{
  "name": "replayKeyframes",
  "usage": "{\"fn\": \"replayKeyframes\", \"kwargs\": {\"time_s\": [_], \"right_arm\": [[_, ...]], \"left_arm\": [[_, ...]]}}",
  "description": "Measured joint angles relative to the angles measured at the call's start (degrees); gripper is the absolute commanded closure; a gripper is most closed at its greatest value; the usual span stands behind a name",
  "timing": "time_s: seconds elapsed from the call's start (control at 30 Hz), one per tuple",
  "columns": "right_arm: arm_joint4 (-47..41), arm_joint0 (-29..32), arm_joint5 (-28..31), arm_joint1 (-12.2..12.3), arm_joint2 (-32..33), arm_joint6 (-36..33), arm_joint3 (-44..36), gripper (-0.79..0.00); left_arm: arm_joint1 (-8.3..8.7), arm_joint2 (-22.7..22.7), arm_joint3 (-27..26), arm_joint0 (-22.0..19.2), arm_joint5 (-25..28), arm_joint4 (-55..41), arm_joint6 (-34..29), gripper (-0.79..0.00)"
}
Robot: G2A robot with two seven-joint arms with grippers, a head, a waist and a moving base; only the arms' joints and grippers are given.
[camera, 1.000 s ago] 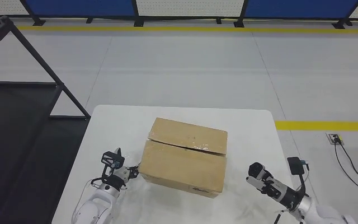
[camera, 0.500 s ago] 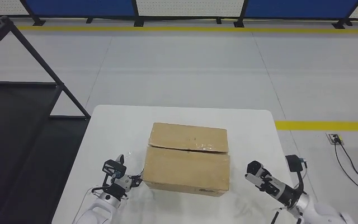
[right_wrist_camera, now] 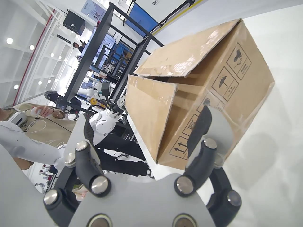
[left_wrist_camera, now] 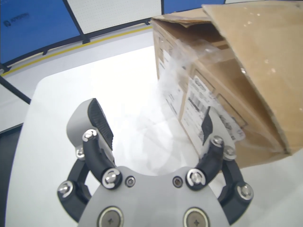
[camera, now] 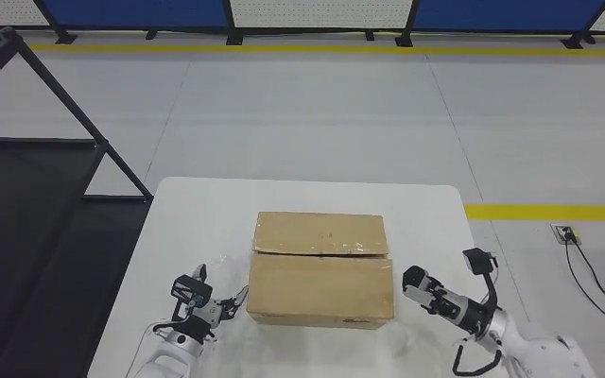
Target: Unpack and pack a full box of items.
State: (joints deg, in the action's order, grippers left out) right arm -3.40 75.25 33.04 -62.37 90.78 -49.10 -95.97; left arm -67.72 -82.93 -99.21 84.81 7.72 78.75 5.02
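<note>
- The cardboard box (camera: 321, 269), brown, matte and rectangular, stands on the smooth white table (camera: 189, 217) with rounded corners, towards its near edge and between the two grippers.
- Its two long top flaps meet at a ragged seam and lie slightly ajar.
- Crinkled clear tape (left_wrist_camera: 180, 55) hangs loose over one end wall, across white printed labels (left_wrist_camera: 196, 98).
- The left gripper (camera: 219, 286) is spread wide, its ribbed black pads (left_wrist_camera: 99, 121) exposed, with one finger just beside the labelled end.
- The right gripper (camera: 414, 288) is also spread, near the opposite end wall, which bears black handling symbols (right_wrist_camera: 233, 72).
</note>
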Motion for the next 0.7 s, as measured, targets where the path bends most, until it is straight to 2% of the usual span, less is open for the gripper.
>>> {"fn": "replayKeyframes", "kwargs": {"time_s": [0.27,0.5,0.7], "right_arm": [[-8.2,-4.3,-0.6,0.3,-2.9,-6.0,2.4,-0.785],[-16.1,-6.2,0.0,0.7,-3.6,-11.7,3.9,-0.785],[-25.9,-5.8,1.3,1.4,-2.5,-19.5,3.7,-0.785]], "left_arm": [[0.11,-5.2,-0.9,1.2,-1.2,-5.4,0.3,-0.785],[0.08,-5.8,-0.6,1.4,-0.6,-5.8,0.2,-0.785],[0.01,-5.4,-0.4,1.0,0.3,-5.7,0.0,-0.785]]}}
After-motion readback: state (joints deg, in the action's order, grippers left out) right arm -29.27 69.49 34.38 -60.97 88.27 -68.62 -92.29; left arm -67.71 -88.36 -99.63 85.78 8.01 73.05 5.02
